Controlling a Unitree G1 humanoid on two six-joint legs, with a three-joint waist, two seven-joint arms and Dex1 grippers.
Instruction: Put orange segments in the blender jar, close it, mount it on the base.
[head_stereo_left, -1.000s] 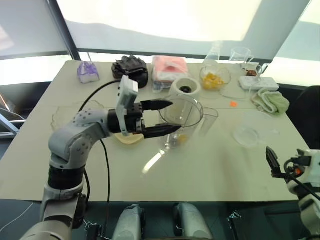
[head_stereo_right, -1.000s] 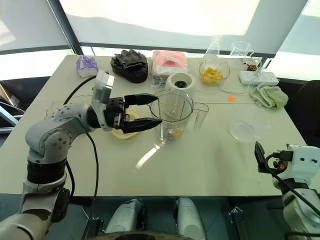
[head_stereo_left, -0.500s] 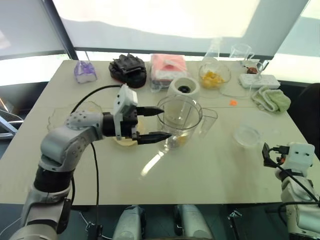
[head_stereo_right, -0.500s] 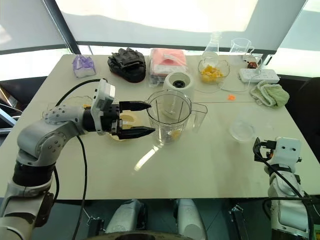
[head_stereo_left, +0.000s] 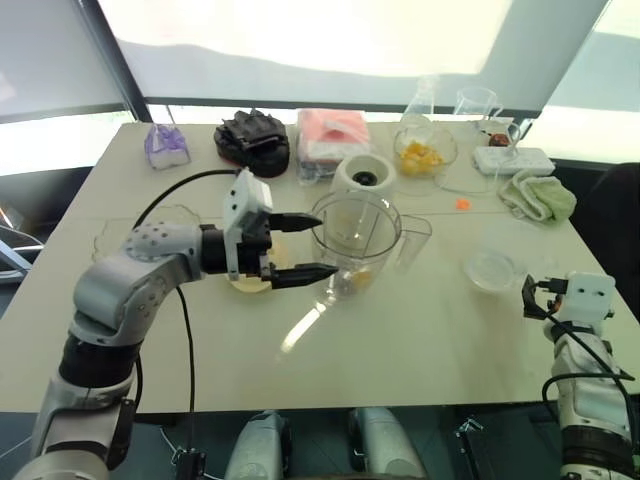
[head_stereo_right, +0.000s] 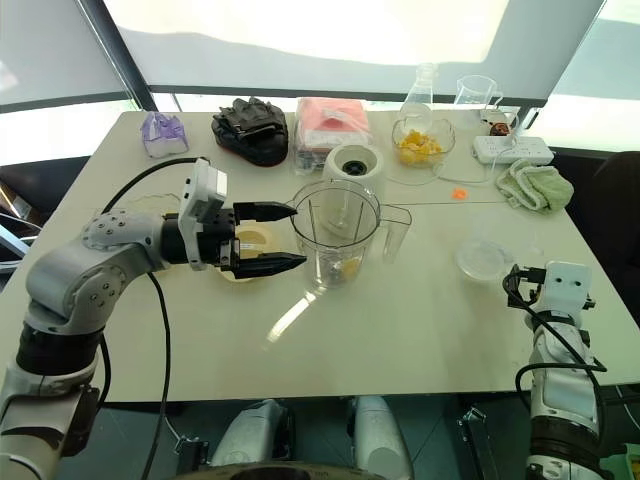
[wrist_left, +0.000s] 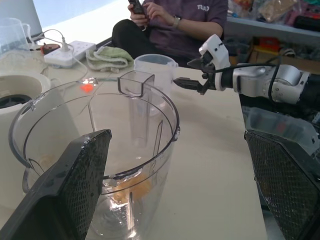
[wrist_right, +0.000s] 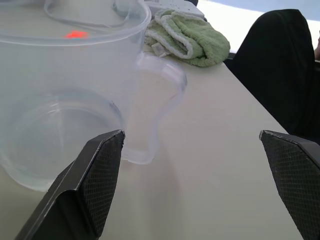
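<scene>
Two grippers open, empty | my left gripper (head_stereo_left: 312, 244) at blender jar's (head_stereo_left: 357, 243) 9 o'clock, jar mid-table | judged light, rigid, slippery plastic | grasp handle or wall.

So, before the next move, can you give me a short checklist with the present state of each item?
1. Left end effector open, beside the blender jar, not gripping it: ok.
2. Jar upright on the table: ok.
3. Orange segments in the jar bottom: ok, a few; more remain in the glass bowl.
4. Lid on the jar: not ok, its top is open.
5. Jar mounted on the base: not ok; the base stands behind it.
6. Right end effector open, at the table's right edge: ok.
</scene>
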